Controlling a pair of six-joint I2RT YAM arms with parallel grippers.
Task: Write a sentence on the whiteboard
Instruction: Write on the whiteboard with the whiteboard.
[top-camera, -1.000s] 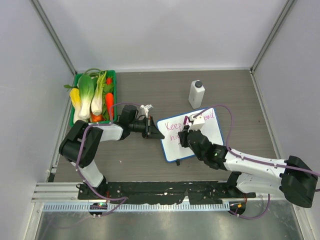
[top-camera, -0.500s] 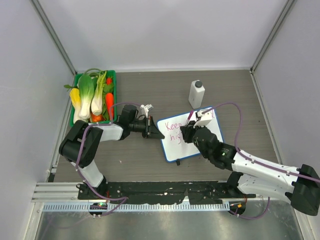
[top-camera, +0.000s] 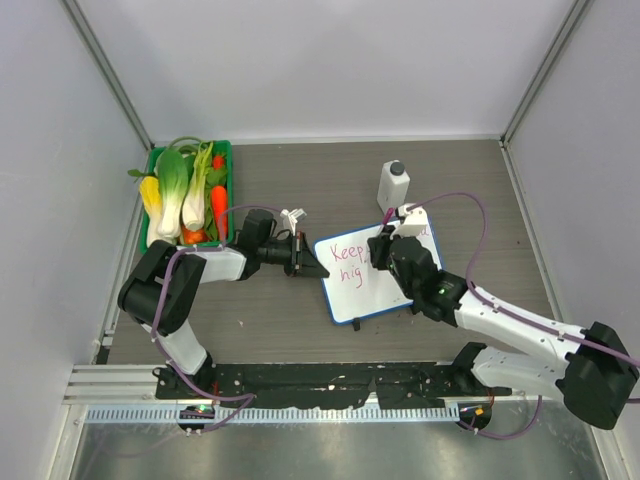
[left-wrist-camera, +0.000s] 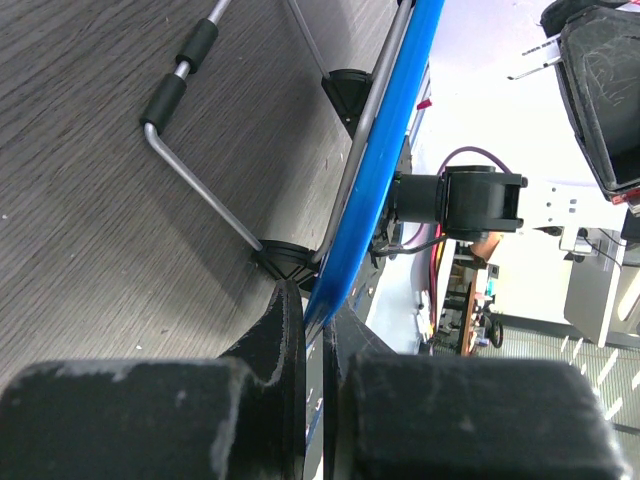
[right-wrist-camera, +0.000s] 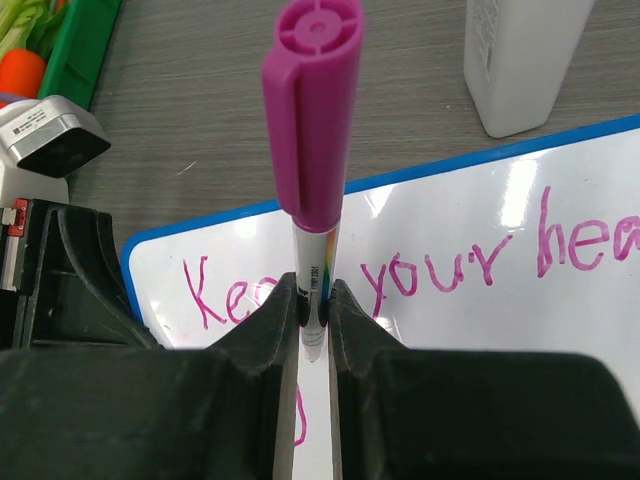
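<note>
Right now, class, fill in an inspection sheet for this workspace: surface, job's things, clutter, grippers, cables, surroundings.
Surface: dark wood-grain table.
Job's things: blue-rimmed whiteboard; pink sentence reads "Keep your head", with a second line begun.
Clutter: white bottle beyond the board; green tray of vegetables at far left.
Grippers: left gripper shut on the board's left edge; right gripper shut on a magenta marker.
Cables: purple cable looping above the right arm.
Surroundings: plain pale walls.

L tool (top-camera: 306, 261) at whiteboard (top-camera: 372, 288) left edge; R tool (top-camera: 385, 246) w/ marker (top-camera: 385, 216) over sentence (top-camera: 349, 262).
</note>
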